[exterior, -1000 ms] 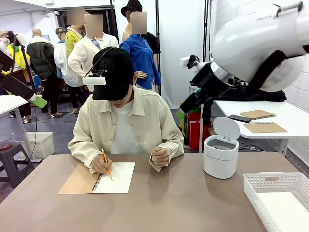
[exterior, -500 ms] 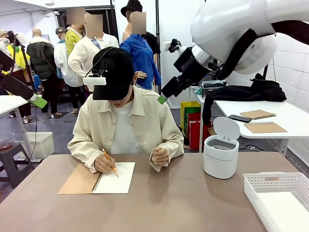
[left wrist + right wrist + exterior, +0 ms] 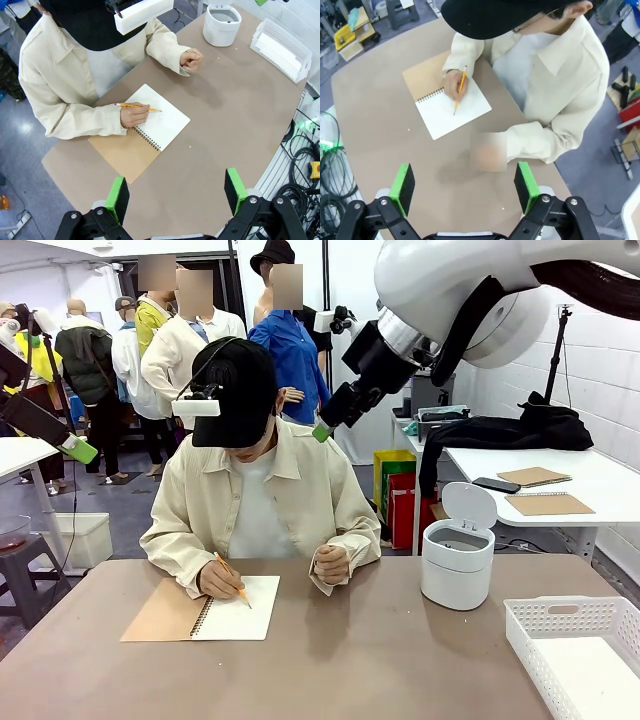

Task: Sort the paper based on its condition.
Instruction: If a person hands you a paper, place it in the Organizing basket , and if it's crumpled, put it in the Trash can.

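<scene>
Hovering high over the tabletop (image 3: 400,660) with both the left claw (image 3: 175,192) and right claw (image 3: 465,185) spread wide and empty, the arms risk striking the person's writing hand (image 3: 134,115), since the paper (image 3: 162,117) remains bound in the spiral notebook (image 3: 200,610) beneath it.

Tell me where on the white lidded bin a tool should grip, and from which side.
Grip the white lidded bin around its round body, below the rim, coming in level from the robot's near side. The flipped-up lid stands at the far edge, blocking a top or rear approach, and the smooth cylindrical wall offers two opposed faces. It looks wide, so the fingers may barely span it.
</scene>
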Available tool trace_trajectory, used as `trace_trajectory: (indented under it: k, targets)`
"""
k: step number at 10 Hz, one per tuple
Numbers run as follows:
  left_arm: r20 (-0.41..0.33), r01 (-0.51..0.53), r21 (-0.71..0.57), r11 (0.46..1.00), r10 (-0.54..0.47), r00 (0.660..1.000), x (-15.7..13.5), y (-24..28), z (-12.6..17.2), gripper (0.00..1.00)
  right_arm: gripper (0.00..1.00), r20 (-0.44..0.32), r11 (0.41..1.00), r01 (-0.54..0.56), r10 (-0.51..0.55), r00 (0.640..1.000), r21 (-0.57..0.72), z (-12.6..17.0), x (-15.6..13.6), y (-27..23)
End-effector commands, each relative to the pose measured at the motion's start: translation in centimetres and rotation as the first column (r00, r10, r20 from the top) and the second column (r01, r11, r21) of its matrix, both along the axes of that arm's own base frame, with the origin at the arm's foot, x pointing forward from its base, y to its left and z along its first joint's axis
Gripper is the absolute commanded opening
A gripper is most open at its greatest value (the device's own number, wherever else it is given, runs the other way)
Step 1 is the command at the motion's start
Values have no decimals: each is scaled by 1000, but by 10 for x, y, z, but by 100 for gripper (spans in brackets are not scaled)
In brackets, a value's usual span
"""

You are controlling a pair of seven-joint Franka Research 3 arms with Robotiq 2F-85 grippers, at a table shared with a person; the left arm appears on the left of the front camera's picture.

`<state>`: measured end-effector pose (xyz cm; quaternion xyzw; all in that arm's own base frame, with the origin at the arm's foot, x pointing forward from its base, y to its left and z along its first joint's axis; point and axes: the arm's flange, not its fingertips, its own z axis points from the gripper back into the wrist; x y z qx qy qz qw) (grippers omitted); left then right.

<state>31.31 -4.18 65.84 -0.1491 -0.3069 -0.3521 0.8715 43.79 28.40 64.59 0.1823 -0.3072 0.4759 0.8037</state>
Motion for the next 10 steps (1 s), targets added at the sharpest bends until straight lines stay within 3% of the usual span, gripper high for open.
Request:
trace_trajectory:
  k: [1, 10]
  targets:
    - [3, -1, -4, 1000, 1, 1000, 0, 0, 0, 100, 100, 8, 999, -24, 24, 1000, -29, 1, 5, 3]
    - [3, -1, -4, 1000, 1, 1000, 0, 0, 0, 100, 100, -2, 1000, -8, 8, 1000, -6, 1, 0, 3]
